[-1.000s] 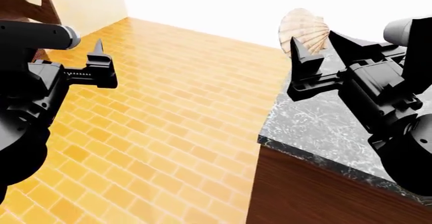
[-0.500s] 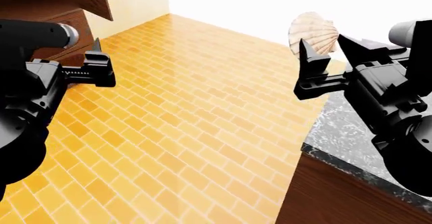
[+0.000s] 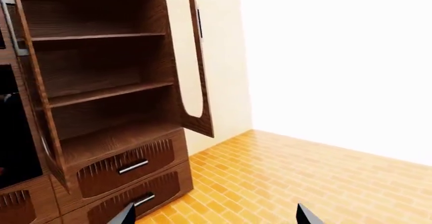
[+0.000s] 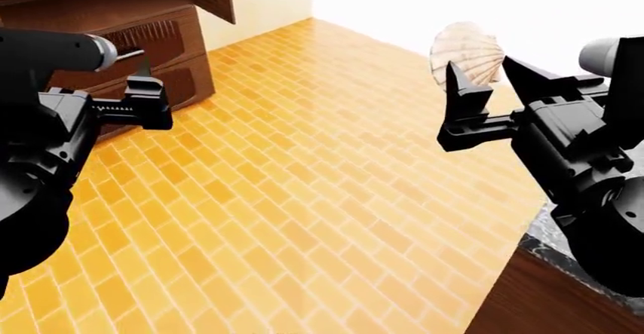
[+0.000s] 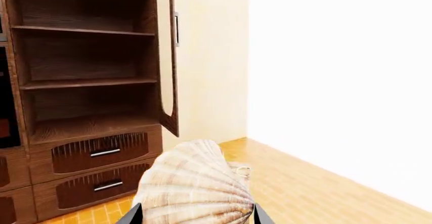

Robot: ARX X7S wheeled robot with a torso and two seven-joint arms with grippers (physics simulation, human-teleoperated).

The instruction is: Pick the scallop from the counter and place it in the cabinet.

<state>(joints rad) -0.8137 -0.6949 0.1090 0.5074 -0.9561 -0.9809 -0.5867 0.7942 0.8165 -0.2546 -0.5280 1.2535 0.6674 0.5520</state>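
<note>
The scallop (image 4: 466,49), a cream, ribbed fan shell, is held in the air over the floor by my right gripper (image 4: 481,67), which is shut on its lower edge. In the right wrist view the scallop (image 5: 194,182) fills the space between the two fingertips of that gripper (image 5: 196,216). The cabinet (image 4: 151,29) stands at the upper left, dark wood, its doors swung open, with bare plank shelves (image 5: 88,82) and two drawers (image 3: 125,167). My left gripper (image 3: 214,216) is open with only floor between its tips. A corner of the counter (image 4: 538,270) shows at the lower right.
Orange brick-pattern floor (image 4: 302,176) lies between me and the cabinet. The open cabinet door (image 5: 167,62) juts out toward the room, beside a cream wall (image 3: 216,57). A dark recess (image 3: 17,133) adjoins the cabinet on the far side from that wall.
The head view has swung: the counter has slid off to the lower right and the cabinet's drawers have come in at the upper left. The scallop stays in the right gripper.
</note>
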